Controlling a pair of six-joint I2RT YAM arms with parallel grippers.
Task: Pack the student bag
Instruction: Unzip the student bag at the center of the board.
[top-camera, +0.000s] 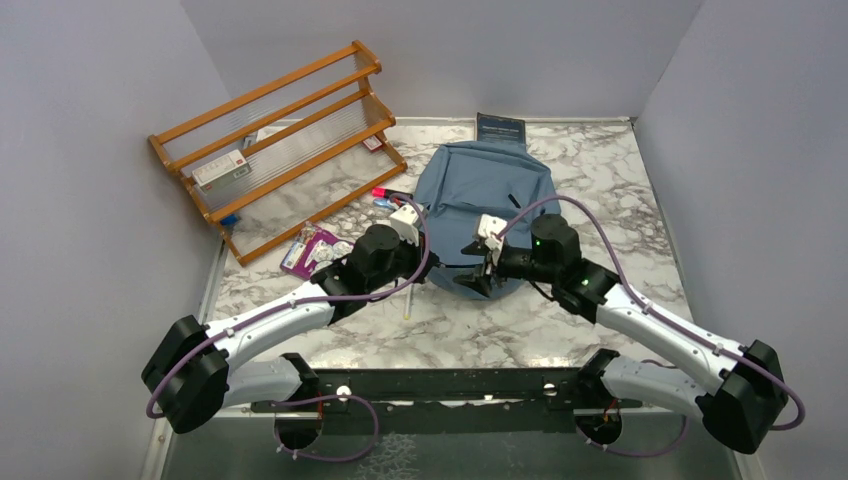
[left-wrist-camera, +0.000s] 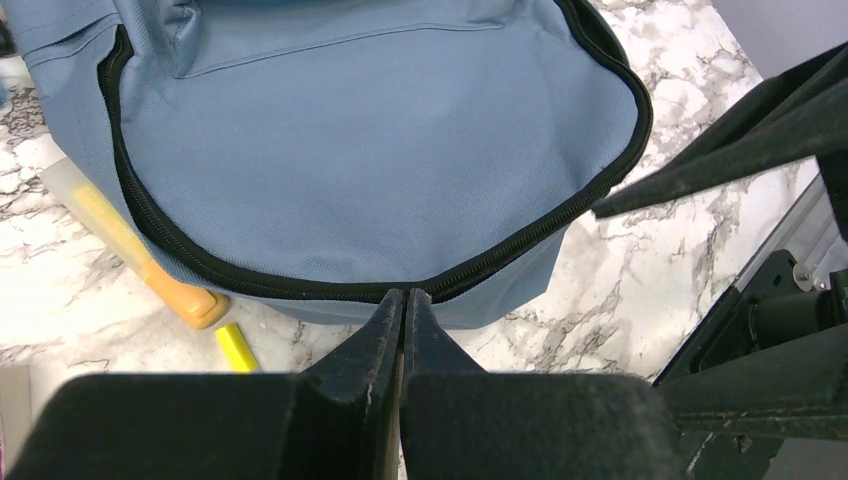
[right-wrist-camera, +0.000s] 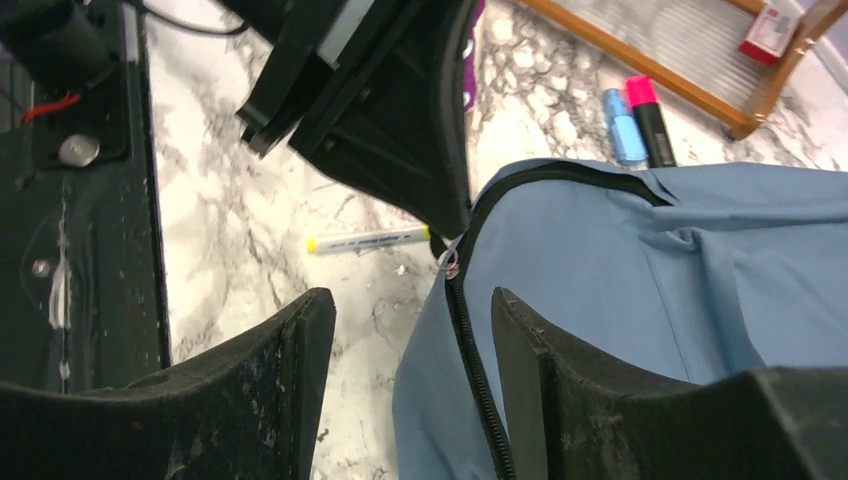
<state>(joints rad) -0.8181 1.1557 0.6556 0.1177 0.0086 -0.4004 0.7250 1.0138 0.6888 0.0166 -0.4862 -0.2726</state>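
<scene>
The student bag (top-camera: 485, 190) is a dusty-blue backpack lying flat on the marble table, its black zipper (left-wrist-camera: 300, 285) curving along the near edge. My left gripper (left-wrist-camera: 405, 297) is shut, its tips pinching the small zipper pull (right-wrist-camera: 452, 264) at that edge. The right gripper (right-wrist-camera: 410, 310) is open. Its fingers (right-wrist-camera: 530, 350) straddle the bag's zipped edge (right-wrist-camera: 470, 350) just behind the pull, one over blue fabric, the other over bare marble. In the top view both grippers, left (top-camera: 440, 272) and right (top-camera: 478, 275), meet at the bag's near rim.
A wooden rack (top-camera: 280, 140) stands at the back left, a dark book (top-camera: 500, 128) behind the bag. Pink (right-wrist-camera: 650, 115) and blue (right-wrist-camera: 622, 125) highlighters lie by the rack. A yellow-capped marker (right-wrist-camera: 370, 240), an orange highlighter (left-wrist-camera: 130, 250) and a purple packet (top-camera: 310, 250) lie left of the bag.
</scene>
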